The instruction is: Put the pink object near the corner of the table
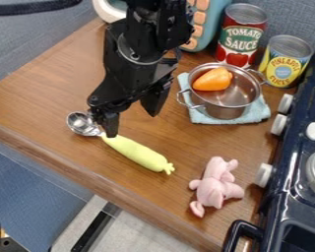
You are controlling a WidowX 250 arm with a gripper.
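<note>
And here I am, black fingers (110,124) spread wide apart, holding nothing, hanging over the brown wooden desk (61,78). The pink plush toy (216,187) lies well apart from my fingers, toward the navy toy stove (278,197) and close to the desk's near edge. Right by one fingertip lies the silver metal spoon (81,124) with its slim yellow-green vegetable-shaped handle — whether that fingertip touches it, I can't tell. Over on my stove side, there's the shiny metal pot (225,112) on a light blue cloth (255,115), an orange toy vegetable (212,79) inside — and beyond it, a red can (239,37) beside a yellow can (285,61).
</note>
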